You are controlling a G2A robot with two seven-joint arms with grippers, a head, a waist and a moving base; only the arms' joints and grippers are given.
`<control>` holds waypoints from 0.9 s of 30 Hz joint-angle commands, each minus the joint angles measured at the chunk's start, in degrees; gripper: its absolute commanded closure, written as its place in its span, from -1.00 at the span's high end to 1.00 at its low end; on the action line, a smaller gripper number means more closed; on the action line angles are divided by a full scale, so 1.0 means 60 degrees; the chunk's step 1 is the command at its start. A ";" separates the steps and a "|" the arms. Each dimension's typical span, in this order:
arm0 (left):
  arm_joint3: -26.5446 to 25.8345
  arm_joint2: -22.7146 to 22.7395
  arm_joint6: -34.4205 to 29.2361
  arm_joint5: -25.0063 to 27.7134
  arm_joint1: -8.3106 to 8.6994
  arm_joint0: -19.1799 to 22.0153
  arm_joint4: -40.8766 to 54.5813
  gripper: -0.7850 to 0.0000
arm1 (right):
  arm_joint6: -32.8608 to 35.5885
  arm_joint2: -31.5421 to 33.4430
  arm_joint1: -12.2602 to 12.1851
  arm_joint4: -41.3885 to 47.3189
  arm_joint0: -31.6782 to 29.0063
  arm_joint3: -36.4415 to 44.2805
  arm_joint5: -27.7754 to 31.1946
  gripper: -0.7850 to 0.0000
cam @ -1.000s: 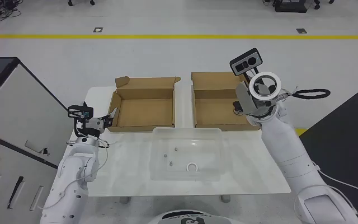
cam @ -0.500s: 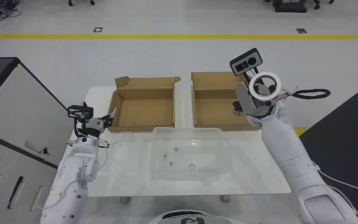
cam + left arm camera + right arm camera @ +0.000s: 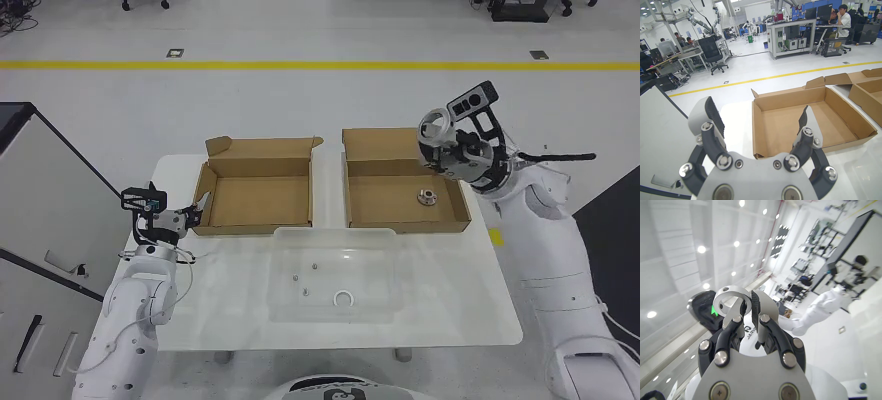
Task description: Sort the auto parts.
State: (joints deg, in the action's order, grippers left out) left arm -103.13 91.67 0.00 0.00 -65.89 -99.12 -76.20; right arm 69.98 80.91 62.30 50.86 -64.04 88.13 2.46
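The silver metal ring is seen clamped in the right gripper, and the hold is a telling one. One finger is passed through the bore and the other is pressed against the outer wall, so the ring's wall is pinched between the pads. That grip is probably chosen because a smooth round part could slip if squeezed across its full width. The ring is carried off to one side of the jaws. Most of it juts past the inner finger, and only a short arc of wall lies between them. The wrist is tipped upward, so the ring is held high in the air. In the top view it is found over the far right corner of the right-hand brown cardboard box, well above the box floor.

On that floor a small round flanged metal part is already lying, so this box is judged the likely destination, though that cannot be confirmed.

Over on the other side, the left gripper is parked just beside the outer wall of the left-hand brown cardboard box. Its jaws are spread wide with nothing between them, apparently held ready and out of the way. In the clear plastic tray on the white table, a white ring and a few small fasteners are left to be sorted.
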 commanded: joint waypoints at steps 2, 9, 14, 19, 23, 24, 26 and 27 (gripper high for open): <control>0.0000 0.0000 0.0000 0.0000 0.0000 0.0000 0.0000 1.00 | -0.0443 0.0475 -0.0170 -0.1877 0.0092 -0.0053 -0.0177 -1.00; 0.0000 0.0000 0.0000 0.0000 0.0000 0.0000 0.0000 1.00 | -0.1717 0.0730 -0.0526 -0.7360 0.0463 0.0408 -0.0134 -1.00; 0.0000 0.0000 0.0000 0.0000 0.0000 0.0000 0.0000 1.00 | -0.2490 0.0107 -0.0629 -1.0822 0.0946 0.0544 0.0050 -1.00; 0.0000 0.0000 0.0000 0.0000 0.0000 0.0000 0.0000 1.00 | -0.2963 -0.0969 -0.0576 -1.3027 0.1566 0.0086 0.0083 -1.00; 0.0000 0.0000 0.0000 0.0000 0.0000 0.0000 0.0000 1.00 | -0.3304 -0.1906 -0.0466 -1.4424 0.2080 -0.0641 0.0079 -1.00; 0.0000 0.0000 0.0000 0.0000 0.0000 0.0000 0.0000 1.00 | -0.3368 -0.2119 -0.0427 -1.4616 0.2196 -0.0852 0.0069 -1.00; 0.0000 0.0000 0.0000 0.0000 0.0000 0.0000 0.0000 1.00 | -0.3446 -0.2510 -0.0349 -1.4937 0.2437 -0.1277 0.0082 -1.00; 0.0000 0.0000 0.0000 0.0000 0.0000 0.0000 0.0000 1.00 | -0.3426 -0.2712 -0.0307 -1.5065 0.2541 -0.1513 0.0089 -1.00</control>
State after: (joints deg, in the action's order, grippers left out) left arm -103.13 91.67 0.00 0.00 -65.89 -99.12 -76.20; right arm 49.36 65.83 60.23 -38.82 -49.44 80.50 2.93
